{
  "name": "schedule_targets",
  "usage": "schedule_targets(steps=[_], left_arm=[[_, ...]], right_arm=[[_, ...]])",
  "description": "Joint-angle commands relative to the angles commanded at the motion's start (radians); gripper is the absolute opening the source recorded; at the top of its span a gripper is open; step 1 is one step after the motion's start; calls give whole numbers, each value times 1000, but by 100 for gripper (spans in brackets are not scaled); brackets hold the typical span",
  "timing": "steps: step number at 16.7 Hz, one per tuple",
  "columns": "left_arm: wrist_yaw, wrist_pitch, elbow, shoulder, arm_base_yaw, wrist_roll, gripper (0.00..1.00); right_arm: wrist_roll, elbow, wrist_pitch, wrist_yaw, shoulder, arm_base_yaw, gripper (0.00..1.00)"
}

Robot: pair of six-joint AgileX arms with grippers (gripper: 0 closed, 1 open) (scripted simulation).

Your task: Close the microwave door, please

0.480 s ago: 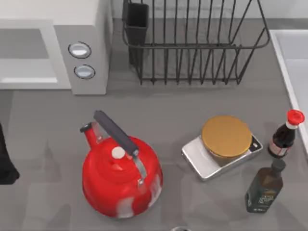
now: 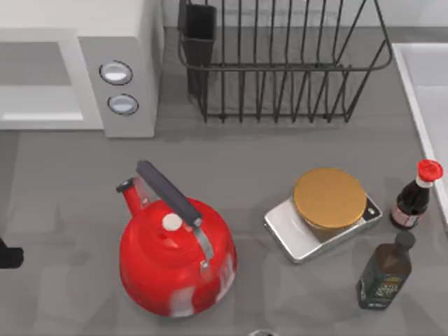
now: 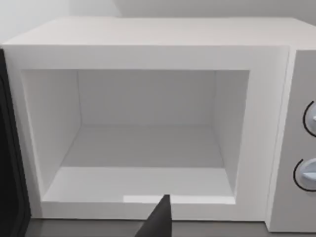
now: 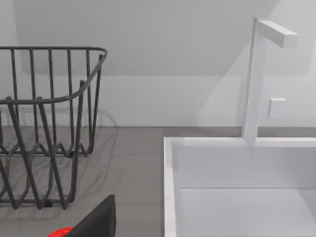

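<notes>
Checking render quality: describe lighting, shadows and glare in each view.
Top view: even light, white glare patches on the kettle, soft shadows on the table. Left wrist view: microwave cavity shaded grey, floor brighter. Right wrist view: faint rack shadow, diagonal shade across the wall.

Black wire dish rack point(image 4: 47, 123) beside white sink point(image 4: 170, 187); faucet point(image 4: 256, 79) upright (square spout); dark tool finger point(image 4: 96, 219).

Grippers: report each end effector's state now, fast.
Left end effector: at the table's left edge, in front of the open microwave; state cannot be told.
Right end effector: near the dish rack; state cannot be told.
</notes>
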State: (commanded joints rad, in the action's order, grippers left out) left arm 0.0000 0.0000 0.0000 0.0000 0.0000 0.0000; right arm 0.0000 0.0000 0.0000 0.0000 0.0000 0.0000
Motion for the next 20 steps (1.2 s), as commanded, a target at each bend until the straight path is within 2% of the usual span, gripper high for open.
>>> schedule_targets(steps=[6,16,18,20], left_arm=[[0,0,0,0,0,0,2],[3,-1,0,-1,3,0,0],[41,-13,-3,-16,41,0,0],[119,-33,-6,-40,119,-1,0]], right_arm=[[0,0,0,0,0,0,100],[0,0,0,0,0,0,100],[0,0,0,0,0,0,100],[0,0,0,0,0,0,100]])
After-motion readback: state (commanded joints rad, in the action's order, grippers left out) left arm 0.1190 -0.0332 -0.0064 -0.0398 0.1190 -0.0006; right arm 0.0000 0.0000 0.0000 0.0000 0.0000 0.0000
